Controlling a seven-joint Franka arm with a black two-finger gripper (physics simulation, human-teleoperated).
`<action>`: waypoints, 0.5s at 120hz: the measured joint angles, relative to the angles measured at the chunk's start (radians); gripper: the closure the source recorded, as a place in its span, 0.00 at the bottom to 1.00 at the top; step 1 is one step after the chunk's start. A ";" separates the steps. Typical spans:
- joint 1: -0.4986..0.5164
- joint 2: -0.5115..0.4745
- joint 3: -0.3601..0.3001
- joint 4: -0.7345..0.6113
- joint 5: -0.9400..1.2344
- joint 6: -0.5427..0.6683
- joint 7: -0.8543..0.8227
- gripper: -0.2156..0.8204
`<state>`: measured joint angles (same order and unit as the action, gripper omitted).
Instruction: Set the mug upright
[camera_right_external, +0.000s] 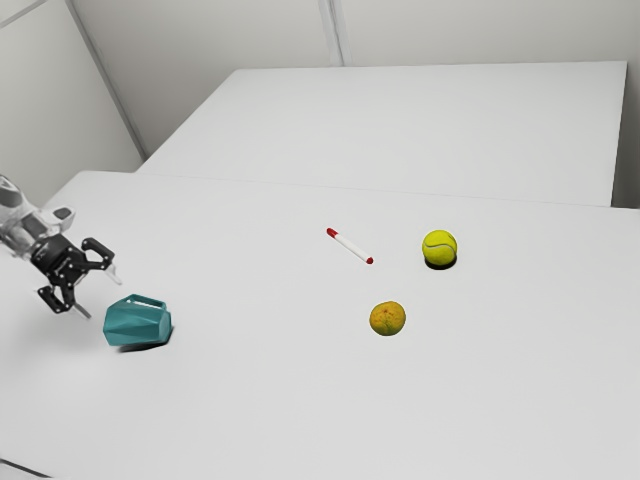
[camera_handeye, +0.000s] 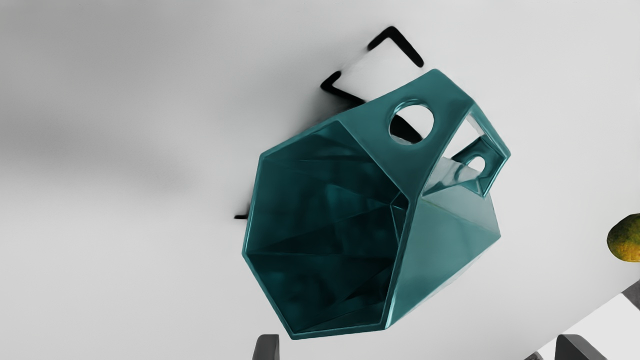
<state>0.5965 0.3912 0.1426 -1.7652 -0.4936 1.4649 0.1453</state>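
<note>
Here, the mug (camera_right_external: 137, 325) lies tipped near the hand (camera_right_external: 102, 297).

The teal mug (camera_handeye: 455, 250) lies tipped mid-frame, its mouth (camera_handeye: 320, 225) toward the camera; the gripper's (camera_right_external: 102, 298) parted fingertips (camera_handeye: 267, 348) and a yellow-green fruit (camera_handeye: 626, 239) sit at the frame's edges.

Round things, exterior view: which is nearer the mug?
The orange fruit; the yellow-green tennis ball, with its curved seam, lies farther from the mug.
</note>
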 joint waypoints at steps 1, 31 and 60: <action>0.000 0.004 0.000 0.001 -0.003 0.002 0.002 0.21; -0.002 0.067 -0.004 0.006 -0.099 0.068 0.053 0.21; -0.011 0.095 -0.015 -0.006 -0.166 0.095 0.083 0.29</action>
<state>0.5851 0.4867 0.1276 -1.7709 -0.6599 1.5597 0.2279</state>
